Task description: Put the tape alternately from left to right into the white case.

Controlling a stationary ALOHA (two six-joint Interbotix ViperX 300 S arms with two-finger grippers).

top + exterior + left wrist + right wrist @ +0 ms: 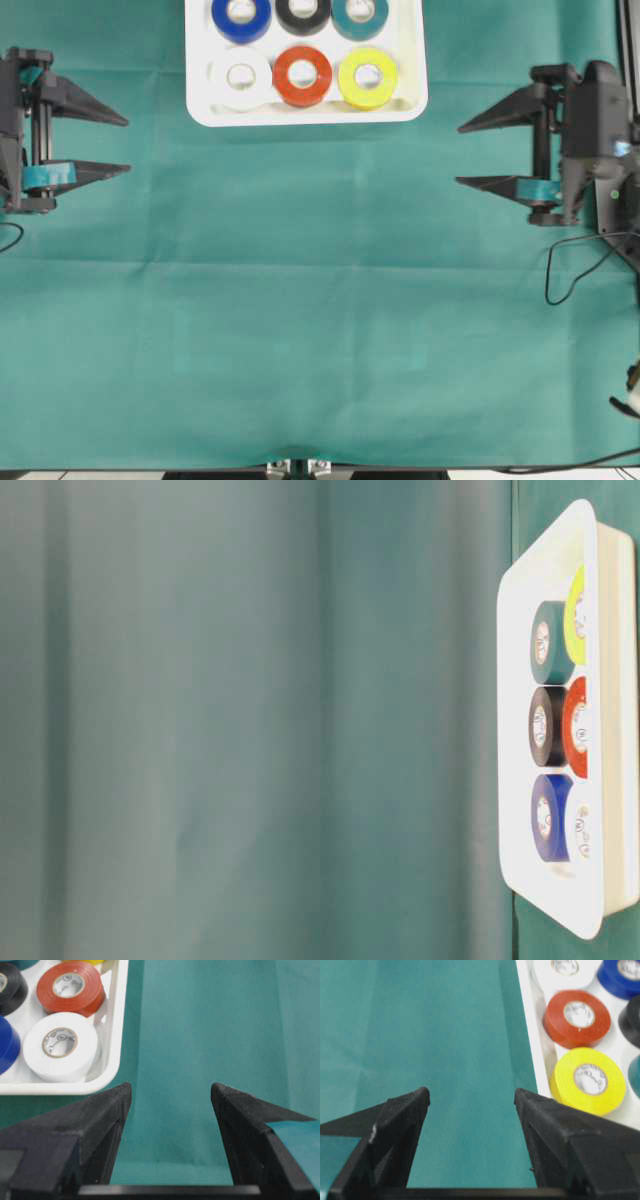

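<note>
The white case (pixel 410 105) lies at the top middle of the green cloth. Inside it, lying flat, are several tape rolls: white (pixel 240 76), red-orange (pixel 303 75) and yellow (pixel 368 76) in the near row, blue (pixel 241 17), black (pixel 303 12) and teal (pixel 360 14) behind. My left gripper (pixel 128 146) hovers at the far left edge, open and empty, well left of the case. My right gripper (pixel 459 156) sits at the far right, open and empty. The left wrist view shows the white roll (pixel 61 1046) and case rim (pixel 116 1035); the right wrist view shows the yellow roll (pixel 588 1080).
Green cloth (pixel 320 330) covers the whole table. A black cable (pixel 560 275) loops beside the right arm's base at the right edge. The table-level view shows the case (pixel 555 900) on edge at its right side against green cloth.
</note>
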